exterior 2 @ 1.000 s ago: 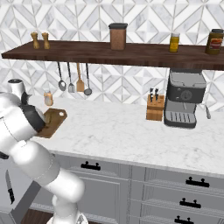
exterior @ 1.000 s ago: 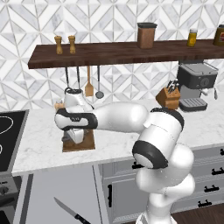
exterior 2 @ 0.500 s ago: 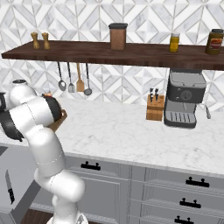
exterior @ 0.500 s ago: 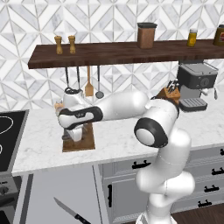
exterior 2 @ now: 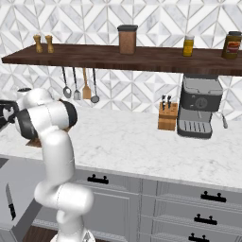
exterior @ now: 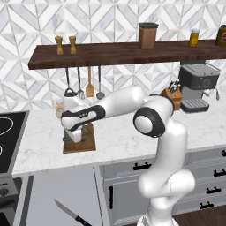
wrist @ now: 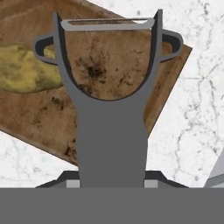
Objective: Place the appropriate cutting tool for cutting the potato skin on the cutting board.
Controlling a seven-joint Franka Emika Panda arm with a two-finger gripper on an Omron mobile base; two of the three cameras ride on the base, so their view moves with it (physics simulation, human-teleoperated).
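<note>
While the fingers (wrist: 112,181) clamp the unmarked peeler (wrist: 109,100), it hangs over the cutting board (wrist: 166,74).

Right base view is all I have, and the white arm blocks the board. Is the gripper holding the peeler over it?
Observer: Yes. In the hand view the small grey metal peeler sits between the gripper's fingers, its looped head above the dark brown wooden cutting board.
Operator: Is the potato on the board?
Observer: It is. The oblong yellowish-tan potato lies on the board, just beside the peeler's head.
Operator: Where is the board on the counter?
Observer: In the left base view the cutting board lies near the white marble counter's front edge, right of the black stovetop, with the gripper low over it.
</note>
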